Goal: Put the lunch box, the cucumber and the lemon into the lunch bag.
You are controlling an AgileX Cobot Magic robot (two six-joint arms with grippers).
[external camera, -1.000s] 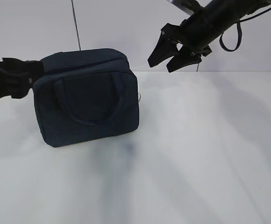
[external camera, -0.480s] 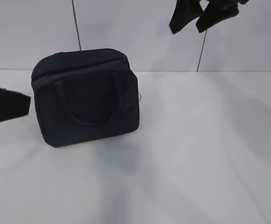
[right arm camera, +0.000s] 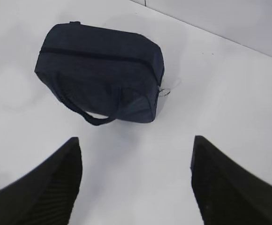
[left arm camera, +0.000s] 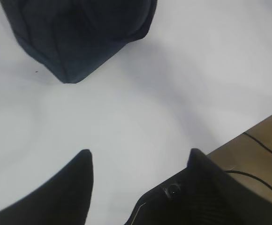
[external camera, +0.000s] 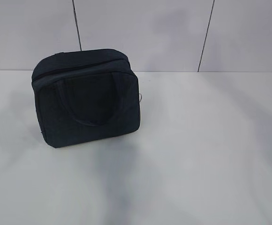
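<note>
Lunch bag (external camera: pixel 86 98): upright, upper left of exterior frame, zipped (ring pull (right arm camera: pixel 164 92) at end). Left gripper (left arm camera: pixel 138 161), right gripper (right arm camera: pixel 135 150): fingers apart, empty, above white table (external camera: pixel 197 140).

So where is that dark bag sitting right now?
The lunch bag stands zipped on the white table, left of centre in the exterior view, near the back wall.

Both arms have left the exterior view.

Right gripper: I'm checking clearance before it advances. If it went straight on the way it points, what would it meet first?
Probably the lunch bag, zipped shut on the table, which lies ahead between the open fingers of the right gripper; depth is unclear, so it could meet bare tabletop short of it.
</note>
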